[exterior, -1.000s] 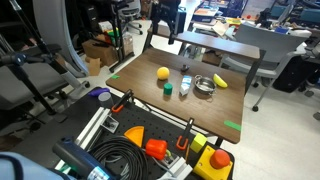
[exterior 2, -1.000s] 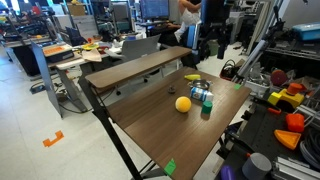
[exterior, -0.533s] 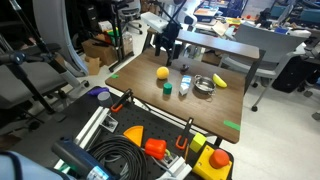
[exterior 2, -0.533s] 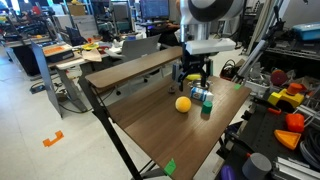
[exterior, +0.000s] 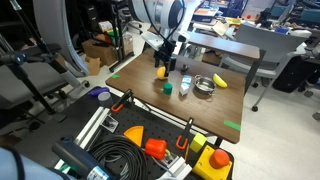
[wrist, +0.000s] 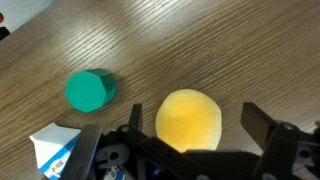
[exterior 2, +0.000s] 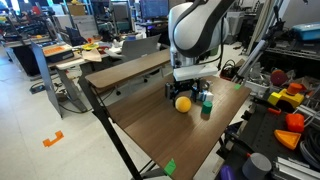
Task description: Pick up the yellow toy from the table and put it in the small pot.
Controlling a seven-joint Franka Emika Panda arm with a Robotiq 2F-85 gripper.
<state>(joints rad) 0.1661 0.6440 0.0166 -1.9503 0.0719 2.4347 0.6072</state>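
Note:
The yellow toy is a round ball lying on the wooden table. It also shows in both exterior views. My gripper is open and hangs straight over the ball, with one finger on each side and a gap between the fingers and the ball. The gripper also shows in both exterior views, low over the table. The small metal pot stands to the right of the ball, apart from it. In the other exterior view I cannot make out the pot.
A green block and a small white and blue carton stand close beside the ball. A yellow banana-shaped toy lies past the pot. Racks with tools and cables crowd the table's near side.
The arm has come down from well above the back of the table to just over the ball. The jaws now straddle the ball. The objects have not moved.

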